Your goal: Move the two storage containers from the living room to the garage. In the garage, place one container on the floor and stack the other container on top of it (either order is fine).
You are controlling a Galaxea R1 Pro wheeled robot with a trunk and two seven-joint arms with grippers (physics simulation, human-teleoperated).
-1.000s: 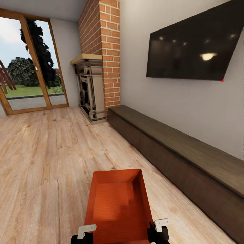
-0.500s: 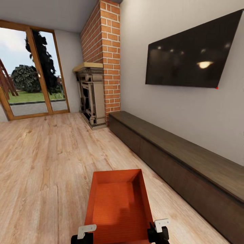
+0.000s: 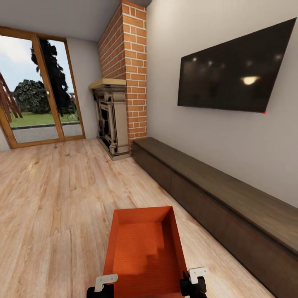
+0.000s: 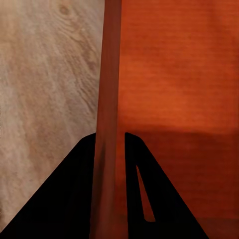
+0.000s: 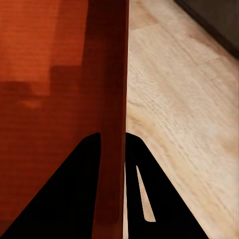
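The left gripper (image 4: pixel 109 189) and the right gripper (image 5: pixel 113 184) each pinch a side wall of the plain, unlabelled orange box (image 3: pixel 142 248) above the wood floor (image 3: pixel 54 194).

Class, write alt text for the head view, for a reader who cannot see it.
An orange-red storage container is held in front of the robot, the left end effector and right end effector each gripping a side wall. Beyond lie a wood plank floor, brick fireplace, wall TV and low dark cabinet.
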